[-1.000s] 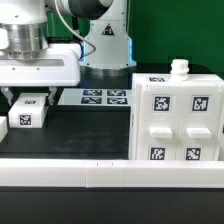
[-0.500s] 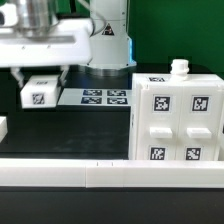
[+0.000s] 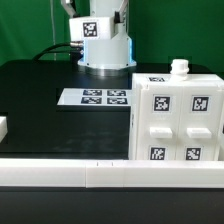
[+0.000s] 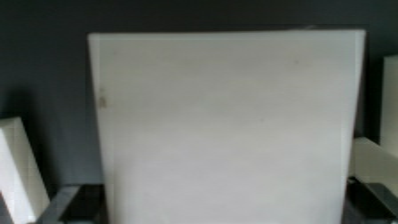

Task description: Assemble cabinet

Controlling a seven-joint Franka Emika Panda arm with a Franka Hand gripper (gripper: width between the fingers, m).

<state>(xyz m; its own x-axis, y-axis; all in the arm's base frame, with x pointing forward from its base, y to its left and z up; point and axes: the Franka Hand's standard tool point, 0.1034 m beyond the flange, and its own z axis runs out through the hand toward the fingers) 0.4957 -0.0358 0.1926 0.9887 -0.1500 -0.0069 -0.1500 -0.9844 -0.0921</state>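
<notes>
White plastic cabinet (image 3: 175, 118) sits at three o'clock in the exterior view. It looks hard, smooth, maybe slippery, and likely too wide to pinch, so push its flat sides. The gripper (image 4: 215, 206) is pinching a white block.

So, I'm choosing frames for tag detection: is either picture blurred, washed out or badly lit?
Exterior view: sharp and evenly lit, with legible tags on the cabinet and the marker board and no glare. Wrist view: a plain white panel fills most of the frame, soft and greyish, with no tag showing and dim, dark surroundings.
</notes>
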